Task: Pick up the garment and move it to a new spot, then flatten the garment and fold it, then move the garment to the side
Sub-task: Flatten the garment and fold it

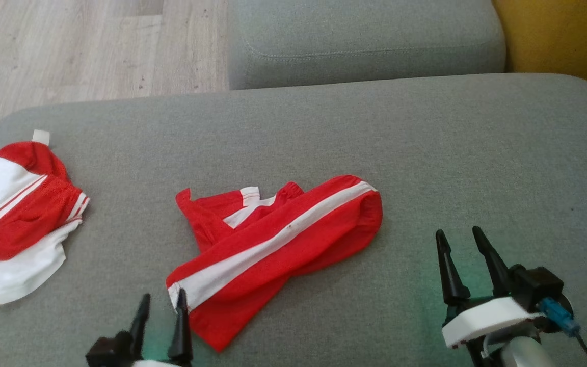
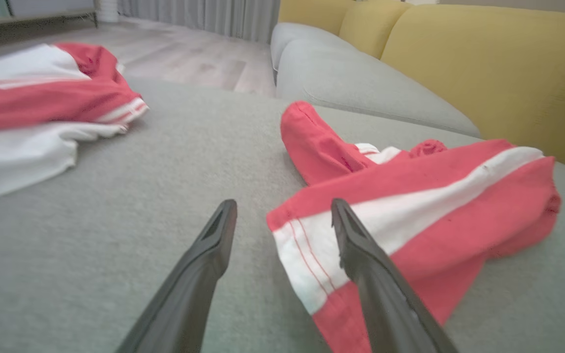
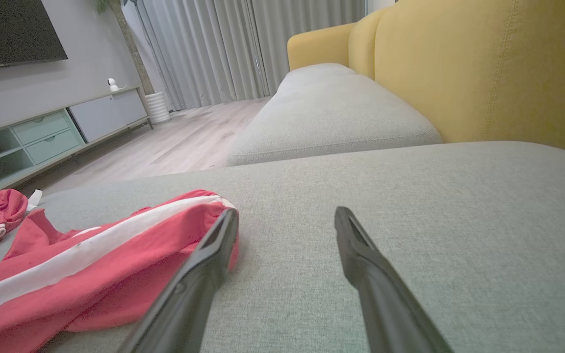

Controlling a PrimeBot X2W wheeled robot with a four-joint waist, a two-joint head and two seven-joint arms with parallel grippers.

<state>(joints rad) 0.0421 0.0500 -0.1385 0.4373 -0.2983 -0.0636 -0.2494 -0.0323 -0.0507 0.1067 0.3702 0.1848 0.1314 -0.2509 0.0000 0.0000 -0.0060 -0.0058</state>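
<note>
Surface: a broad grey sofa seat (image 1: 426, 142), with a second grey cushion (image 1: 365, 41) beyond it, a yellow backrest (image 3: 483, 73) along one side and pale wood floor (image 1: 69, 46) past the far edge.
Garment: the garment (image 1: 283, 239), red with one wide white stripe along its length, lies loosely doubled over near the middle of the seat, running on a slant from the lower left to the upper right of the head view; thin red lines cross the white trim at its near corner.
Left gripper: the left gripper (image 1: 163, 294) sits at the garment's near left corner. Its fingers (image 2: 204, 264) are spread and released; in the left wrist view one finger overlaps the white hem and the other stands over bare seat, and no cloth is pinched between them.
Right gripper: the right gripper (image 1: 458, 230) is over bare seat to the right of the garment's rounded end, apart from it. Its fingers (image 3: 371, 274) are spread wide and grasp nothing.
Second garment: a second garment (image 1: 18, 214), red with white panels and striped trim, is bunched at the seat's left edge, well apart from the first; a small white label (image 1: 41, 136) sticks up at its far side.
</note>
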